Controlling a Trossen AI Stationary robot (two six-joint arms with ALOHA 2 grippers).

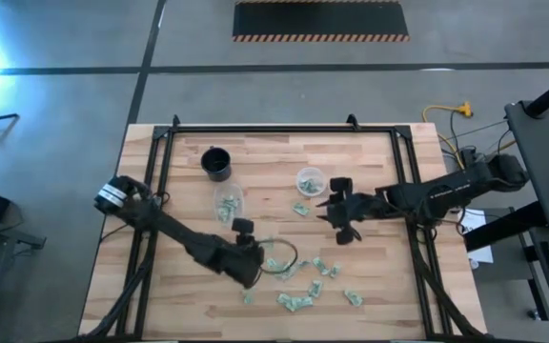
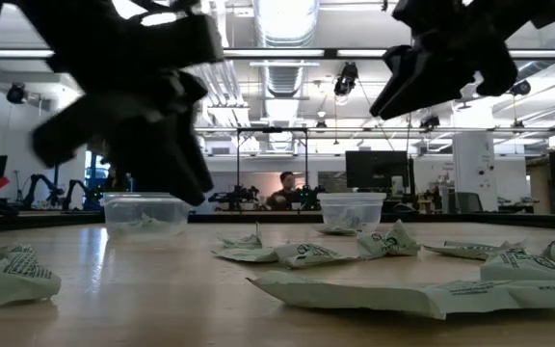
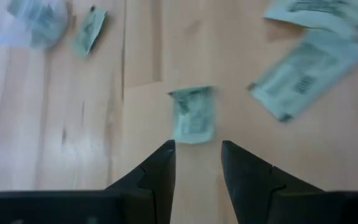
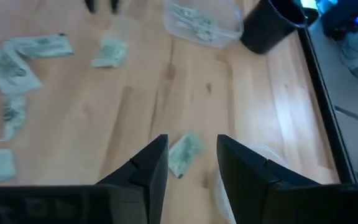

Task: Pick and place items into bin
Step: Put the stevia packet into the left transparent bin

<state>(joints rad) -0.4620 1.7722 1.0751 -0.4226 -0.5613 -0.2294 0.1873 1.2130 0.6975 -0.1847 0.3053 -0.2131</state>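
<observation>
High view: black cup [image 1: 216, 163] at the table's back left. Left gripper [image 1: 253, 276], fingers spread and empty, hangs over a packet [image 3: 193, 114]. Packets [image 1: 296, 301] litter the front; some fill two clear tubs [image 1: 228, 202]. Right gripper [image 1: 342, 221], also spread, hovers above another packet [image 4: 184, 152].
</observation>
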